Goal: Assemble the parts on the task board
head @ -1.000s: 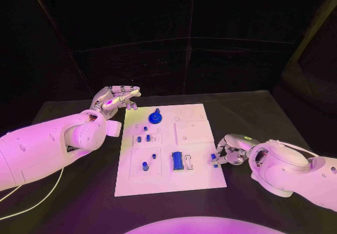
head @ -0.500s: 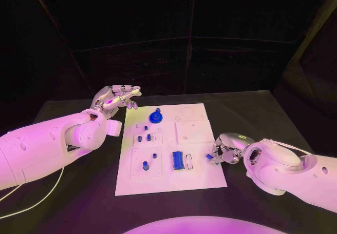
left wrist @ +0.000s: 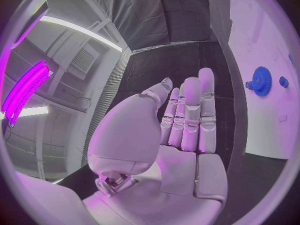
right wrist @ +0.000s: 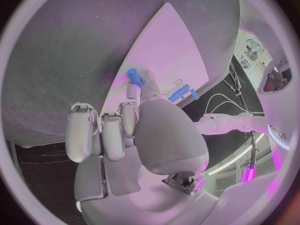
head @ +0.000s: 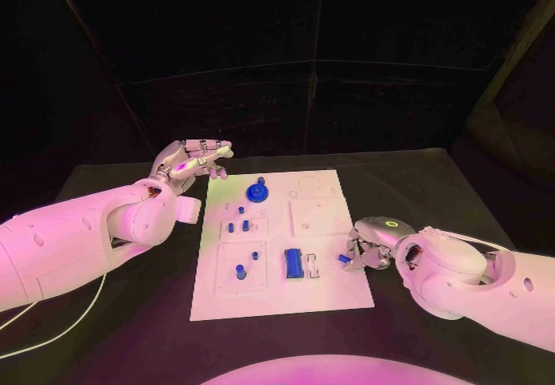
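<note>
Right hand at the right edge of the task board, fingers pinching a small blue part just over the board. Left hand off the board's far left corner, fingers apart, holding nothing. Blue gear on the board's far end.

The right hand has carried its small blue part leftward over the board.

The small blue part at the board's right edge is covered only at its end by the right hand; its shape is a short cylinder. The board is cut off by the left wrist picture's rim.
</note>
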You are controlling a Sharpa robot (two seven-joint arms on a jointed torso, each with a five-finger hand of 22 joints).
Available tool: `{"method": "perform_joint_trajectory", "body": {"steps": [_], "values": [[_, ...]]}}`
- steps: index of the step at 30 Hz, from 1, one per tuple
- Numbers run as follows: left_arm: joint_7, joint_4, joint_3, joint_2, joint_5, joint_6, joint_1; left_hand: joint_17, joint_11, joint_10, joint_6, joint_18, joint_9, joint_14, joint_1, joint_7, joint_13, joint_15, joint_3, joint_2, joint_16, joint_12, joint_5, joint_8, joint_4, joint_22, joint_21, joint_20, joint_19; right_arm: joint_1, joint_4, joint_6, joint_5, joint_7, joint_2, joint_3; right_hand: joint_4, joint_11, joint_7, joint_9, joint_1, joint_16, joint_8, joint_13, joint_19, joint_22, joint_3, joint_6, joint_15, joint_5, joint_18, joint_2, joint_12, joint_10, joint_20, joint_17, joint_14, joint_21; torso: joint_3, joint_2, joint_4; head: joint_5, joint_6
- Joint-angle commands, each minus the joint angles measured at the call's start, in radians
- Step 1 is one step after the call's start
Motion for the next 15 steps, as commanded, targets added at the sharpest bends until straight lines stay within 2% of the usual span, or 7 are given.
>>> {"method": "perform_joint_trajectory", "body": {"steps": [1, 6, 8, 11, 15], "values": [[0.003, 0.002, 0.001, -0.001, 0.001, 0.012, 0.001, -0.001, 0.000, -0.009, -0.008, 0.014, -0.002, -0.007, 0.009, 0.000, 0.001, -0.001, -0.006, 0.003, -0.005, 0.007, 0.004, 0.004, -0.002, -0.001, -0.004, 0.000, 0.005, -0.012, -0.010, 0.073, -0.027, -0.031, 0.003, -0.012, 0.003, 0.003, -0.002, -0.095, 0.027, -0.003, -0.030, -0.272, -0.005, 0.001, 0.014, 0.000, 0.002, 0.031, -0.013, 0.038, -0.004, -0.005, -0.001, 0.128, 0.074, -0.004, -0.0002, 0.000, 0.0001, 0.002, -0.002], [0.003, 0.001, 0.001, -0.001, 0.001, 0.013, 0.001, -0.002, 0.000, -0.009, -0.008, 0.014, -0.002, -0.007, 0.010, 0.000, 0.001, -0.001, -0.005, 0.004, -0.004, 0.007, 0.005, 0.004, -0.002, -0.001, -0.004, 0.000, 0.005, -0.012, -0.008, 0.048, -0.028, -0.037, 0.005, -0.012, 0.003, 0.001, -0.005, -0.096, 0.032, -0.002, -0.037, -0.273, -0.004, 0.001, 0.036, 0.006, 0.000, 0.054, -0.012, 0.056, -0.006, -0.005, -0.002, 0.130, 0.074, -0.003, 0.0000, -0.001, 0.0003, 0.004, -0.004], [0.002, 0.002, 0.001, -0.001, 0.001, 0.013, 0.001, -0.002, 0.000, -0.009, -0.008, 0.014, -0.002, -0.007, 0.010, 0.000, 0.001, -0.001, -0.005, 0.004, -0.004, 0.007, 0.005, 0.004, -0.002, -0.001, -0.004, 0.000, 0.005, -0.012, -0.004, 0.030, -0.026, -0.039, 0.005, -0.012, -0.005, -0.003, -0.010, -0.095, 0.047, 0.000, -0.039, -0.271, -0.002, 0.005, 0.057, 0.014, -0.003, 0.063, -0.013, 0.072, -0.003, -0.003, -0.004, 0.133, 0.075, -0.001, 0.0000, -0.001, 0.0006, 0.004, -0.004], [0.002, 0.002, 0.001, -0.001, 0.001, 0.013, 0.001, -0.002, -0.001, -0.010, -0.008, 0.014, -0.002, -0.008, 0.011, 0.000, 0.001, -0.001, -0.005, 0.004, -0.004, 0.007, 0.005, 0.004, -0.003, -0.001, -0.004, 0.000, 0.005, -0.012, 0.005, -0.020, -0.013, -0.041, 0.003, -0.011, -0.010, -0.007, -0.013, -0.094, 0.057, 0.002, -0.044, -0.268, 0.000, 0.007, 0.083, 0.020, -0.006, 0.042, -0.014, 0.087, 0.000, -0.001, -0.007, 0.138, 0.076, 0.000, 0.0001, 0.000, -0.0006, 0.005, -0.003], [0.002, 0.002, 0.001, -0.001, 0.001, 0.013, 0.001, -0.002, -0.001, -0.010, -0.008, 0.014, -0.002, -0.008, 0.011, 0.000, 0.001, -0.001, -0.005, 0.004, -0.004, 0.007, 0.005, 0.004, -0.003, -0.001, -0.004, 0.000, 0.005, -0.012, 0.018, -0.084, 0.020, -0.042, 0.000, -0.011, -0.012, -0.008, -0.015, -0.094, 0.059, 0.004, -0.048, -0.266, 0.002, 0.010, 0.101, 0.023, -0.008, 0.037, -0.014, 0.095, 0.003, 0.002, -0.009, 0.142, 0.077, 0.002, -0.0001, -0.001, -0.0008, 0.005, -0.003]]}}
